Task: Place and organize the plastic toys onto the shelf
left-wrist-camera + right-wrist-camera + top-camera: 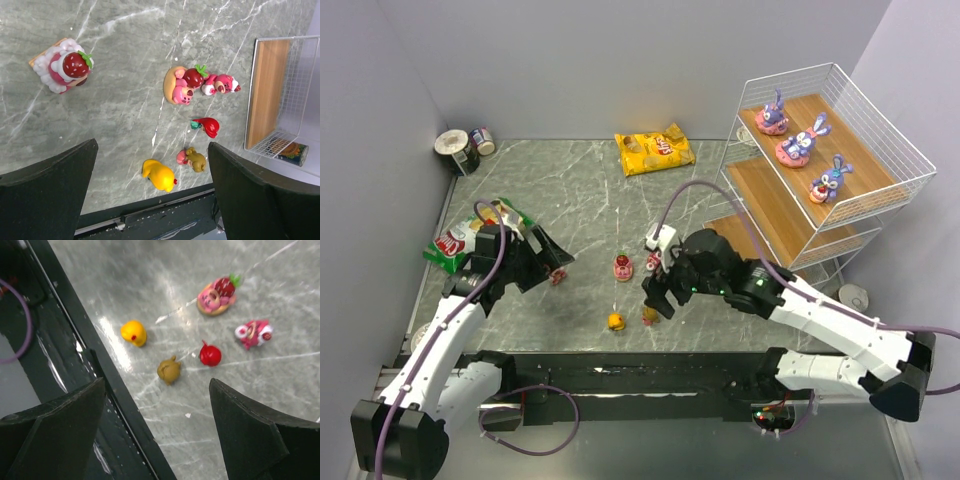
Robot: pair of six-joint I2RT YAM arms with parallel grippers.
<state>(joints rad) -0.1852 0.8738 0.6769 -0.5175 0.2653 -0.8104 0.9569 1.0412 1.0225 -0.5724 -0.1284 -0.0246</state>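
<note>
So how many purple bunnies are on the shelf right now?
3 bunnies on the shelf, all on its top board: one far end, one mid-board, one nearest the arms. Lower boards show none, though partly hidden.

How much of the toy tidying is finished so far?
Three purple bunnies stand on the top board of the shelf. Nothing is in hand: the left fingers and right fingers are open and empty. Six toys wait on the table: strawberry cake, donut, pink figure, red cherry, olive piece, yellow piece.
</note>
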